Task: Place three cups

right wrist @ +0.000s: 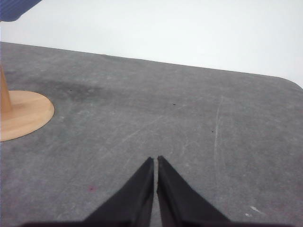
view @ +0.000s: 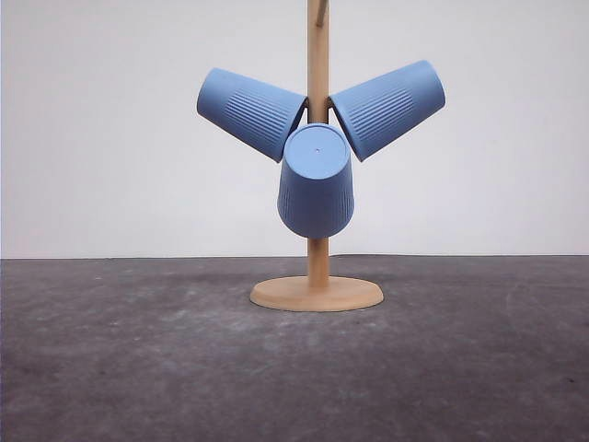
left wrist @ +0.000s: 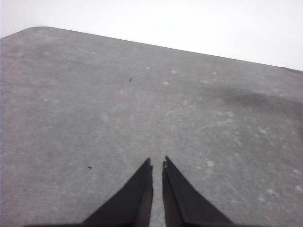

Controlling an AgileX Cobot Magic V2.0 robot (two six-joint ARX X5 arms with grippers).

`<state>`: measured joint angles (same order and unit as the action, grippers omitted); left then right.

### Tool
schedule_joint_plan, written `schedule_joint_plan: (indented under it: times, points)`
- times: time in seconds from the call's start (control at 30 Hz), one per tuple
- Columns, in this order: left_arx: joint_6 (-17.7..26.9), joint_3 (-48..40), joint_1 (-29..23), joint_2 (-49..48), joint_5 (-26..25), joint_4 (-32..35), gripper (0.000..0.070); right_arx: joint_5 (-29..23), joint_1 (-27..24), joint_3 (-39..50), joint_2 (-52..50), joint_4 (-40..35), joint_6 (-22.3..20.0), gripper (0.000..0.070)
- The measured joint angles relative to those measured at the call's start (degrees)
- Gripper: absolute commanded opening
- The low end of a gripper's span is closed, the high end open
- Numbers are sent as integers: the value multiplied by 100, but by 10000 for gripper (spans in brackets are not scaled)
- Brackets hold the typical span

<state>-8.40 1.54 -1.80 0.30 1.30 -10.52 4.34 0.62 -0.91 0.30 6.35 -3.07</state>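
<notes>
The left gripper (left wrist: 157, 163) and right gripper (right wrist: 155, 159) have their fingers pressed together, holding nothing, low over the grey table (view: 479, 350). Beyond them, 3 cups (view: 316, 180) hang on the wooden stand (view: 317, 293): 2 angled outward, 1 with its base pointing forward and up

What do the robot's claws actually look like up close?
Each claw is a pair of plain matte black fingers, broad at the base and tapering to sharp points: left claw, right claw. No cables, labels or markings are visible on them.
</notes>
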Motion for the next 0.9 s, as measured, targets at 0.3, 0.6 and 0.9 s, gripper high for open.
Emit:
schedule_joint_plan:
  times: [0.3, 0.6, 0.9]
  points:
    - [2, 0, 0, 0, 0, 0, 15, 0, 0, 0, 0, 0, 0, 11]
    - [0, 0, 0, 0, 0, 0, 16, 0, 0, 0, 0, 0, 0, 11]
    - [0, 0, 0, 0, 0, 0, 16, 0, 0, 0, 0, 0, 0, 11]
